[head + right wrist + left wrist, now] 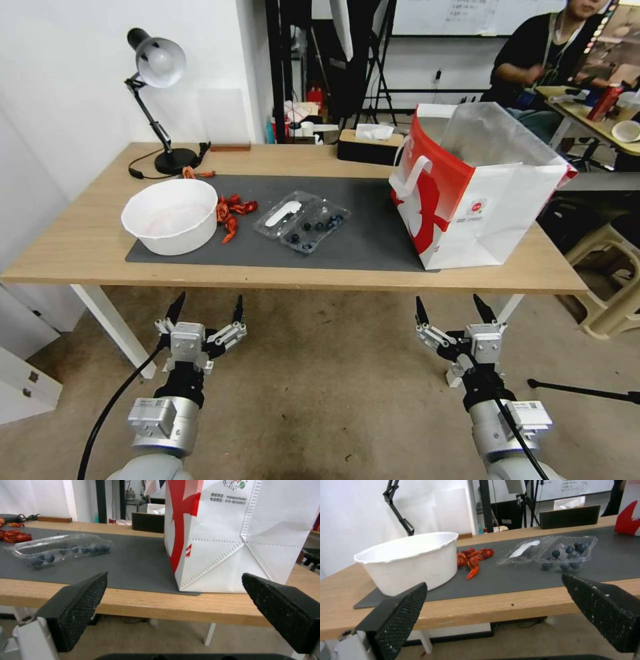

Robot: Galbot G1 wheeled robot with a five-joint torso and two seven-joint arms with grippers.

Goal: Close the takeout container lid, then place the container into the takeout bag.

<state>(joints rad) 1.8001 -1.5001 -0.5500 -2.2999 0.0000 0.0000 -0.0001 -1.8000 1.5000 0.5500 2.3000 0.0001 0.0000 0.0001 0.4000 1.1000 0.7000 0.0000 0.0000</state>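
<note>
White bag [493, 200]: red side, small red logo, print "malayouhuoy", upright at the mat's [373, 233] right end.
Container [317, 227]: on the mat, berries inside, left of the bag.
Lid [283, 215]: open flat, white sticker.
Left gripper [205, 313]: fingers spread, empty, in front of the table edge, well apart from the container.
Right gripper [452, 307]: likewise.

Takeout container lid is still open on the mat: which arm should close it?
Probably left. The lid lies open on the takeout container's left side, nearer the left end effector. The right end effector is in front of the takeout bag. Both are open.
</note>
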